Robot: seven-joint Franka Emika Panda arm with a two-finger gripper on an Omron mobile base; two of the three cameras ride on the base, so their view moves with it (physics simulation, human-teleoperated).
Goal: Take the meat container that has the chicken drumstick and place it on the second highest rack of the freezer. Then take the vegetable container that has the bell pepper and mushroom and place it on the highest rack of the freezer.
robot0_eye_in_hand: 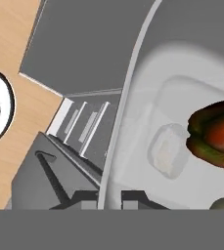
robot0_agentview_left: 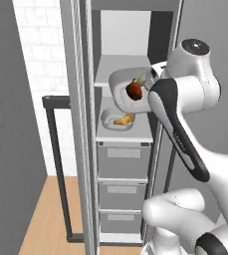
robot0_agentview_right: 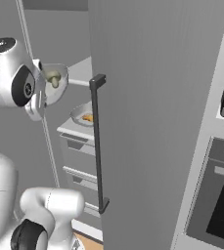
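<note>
The pincer (robot0_eye_in_hand: pixel 110 197) grips the vegetable tray (robot0_agentview_left: pixel 128 89) by its rim, tipped. The top shelf (robot0_agentview_left: pixel 116 65) is just behind it.

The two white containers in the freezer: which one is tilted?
The upper container, holding the bell pepper and mushroom, is tilted steeply; the lower one, with the chicken drumstick, lies flat.

The Franka Panda arm (robot0_agentview_left: pixel 185 94) is glossy white with rounded, bulbous links, black bands at its joints, a long dark strip along its forearm and a round grey-ringed cap on top.
</note>
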